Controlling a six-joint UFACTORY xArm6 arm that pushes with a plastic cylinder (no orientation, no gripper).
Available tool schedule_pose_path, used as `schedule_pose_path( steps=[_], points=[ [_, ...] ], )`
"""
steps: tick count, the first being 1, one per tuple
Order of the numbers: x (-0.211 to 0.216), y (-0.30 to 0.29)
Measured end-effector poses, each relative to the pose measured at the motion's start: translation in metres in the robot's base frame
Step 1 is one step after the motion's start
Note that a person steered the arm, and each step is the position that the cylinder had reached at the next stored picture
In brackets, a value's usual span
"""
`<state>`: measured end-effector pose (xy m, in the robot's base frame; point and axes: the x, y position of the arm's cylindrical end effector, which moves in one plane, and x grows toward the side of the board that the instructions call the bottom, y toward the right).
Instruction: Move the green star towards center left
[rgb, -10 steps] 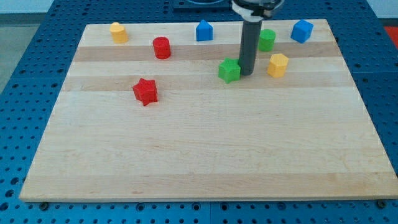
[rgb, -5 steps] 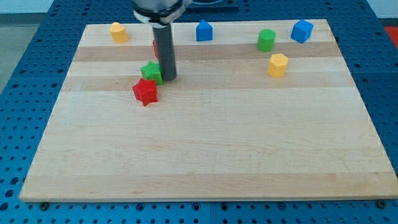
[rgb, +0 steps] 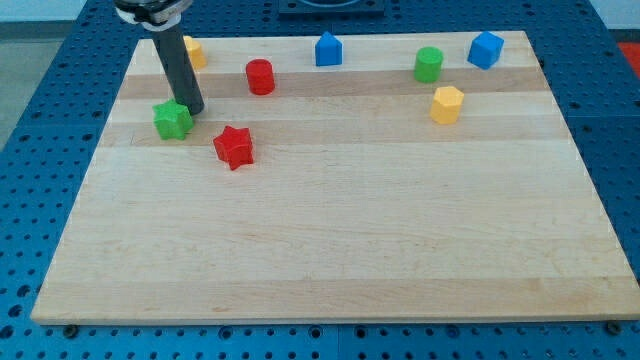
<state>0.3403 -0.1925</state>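
Note:
The green star (rgb: 172, 120) lies near the left edge of the wooden board (rgb: 330, 230), in the upper part of the view. My tip (rgb: 192, 110) is right against the star's upper right side. The dark rod rises from there to the view's top left and partly hides a yellow block (rgb: 194, 51). A red star (rgb: 234, 147) lies just to the lower right of the green star, apart from it.
A red cylinder (rgb: 260, 77) and a blue house-shaped block (rgb: 328, 49) sit along the top. A green cylinder (rgb: 428, 64), a blue block (rgb: 485, 49) and a yellow hexagonal block (rgb: 447, 104) sit at the upper right.
My tip has swept left across the board, pushing the green star from the upper middle, past the red star, to near the left edge. The other blocks have not moved.

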Motion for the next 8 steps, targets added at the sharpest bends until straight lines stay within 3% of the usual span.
schedule_pose_path(
  steps=[3,6,8],
  points=[
    [-0.033,-0.015],
    [0.014,-0.028],
    [0.016,-0.026]
  ],
)
